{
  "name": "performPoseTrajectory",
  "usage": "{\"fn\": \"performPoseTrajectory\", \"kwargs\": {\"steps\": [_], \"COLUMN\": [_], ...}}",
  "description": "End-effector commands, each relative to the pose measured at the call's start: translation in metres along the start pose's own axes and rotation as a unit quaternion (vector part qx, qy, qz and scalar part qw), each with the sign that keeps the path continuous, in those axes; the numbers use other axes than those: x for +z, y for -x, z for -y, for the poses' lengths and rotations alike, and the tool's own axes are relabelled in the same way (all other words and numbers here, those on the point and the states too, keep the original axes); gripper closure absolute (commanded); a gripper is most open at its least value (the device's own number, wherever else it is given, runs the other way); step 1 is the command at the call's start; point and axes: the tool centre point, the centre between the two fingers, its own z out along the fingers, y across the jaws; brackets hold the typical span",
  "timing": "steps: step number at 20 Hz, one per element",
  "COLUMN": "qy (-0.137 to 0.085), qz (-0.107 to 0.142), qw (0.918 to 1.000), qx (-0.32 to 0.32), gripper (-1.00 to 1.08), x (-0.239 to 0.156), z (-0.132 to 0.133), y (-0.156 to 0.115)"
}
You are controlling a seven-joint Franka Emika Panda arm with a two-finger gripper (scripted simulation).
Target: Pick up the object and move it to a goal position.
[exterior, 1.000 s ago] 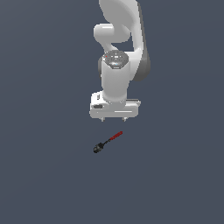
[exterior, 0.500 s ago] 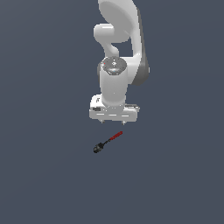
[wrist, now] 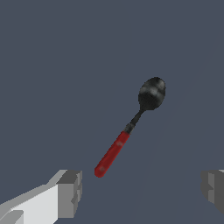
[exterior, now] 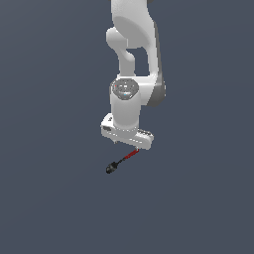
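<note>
Gripper wide open, empty, above the spoon lying flat on the floor. Risk: jaws straddle only the red handle tip (off-centre), so closing could pivot or flick it.

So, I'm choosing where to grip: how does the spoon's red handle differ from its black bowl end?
On the spoon, the red handle is a straight, narrow rod, while the black bowl is a wider rounded oval. The handle lies nearer the open gripper; the bowl points away from it. The handle looks matte, the bowl glossy. Both lie along one line on the grey surface.
</note>
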Motion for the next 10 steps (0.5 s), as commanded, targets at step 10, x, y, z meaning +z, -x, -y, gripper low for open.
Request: {"fn": "performPoseTrajectory", "kwargs": {"steps": [10], "qy": [0.0], "qz": [0.0], "qw": [0.9859], "qx": [0.167], "gripper": [-0.92], "x": [0.043], "z": [-0.008], "y": [-0.013]}}
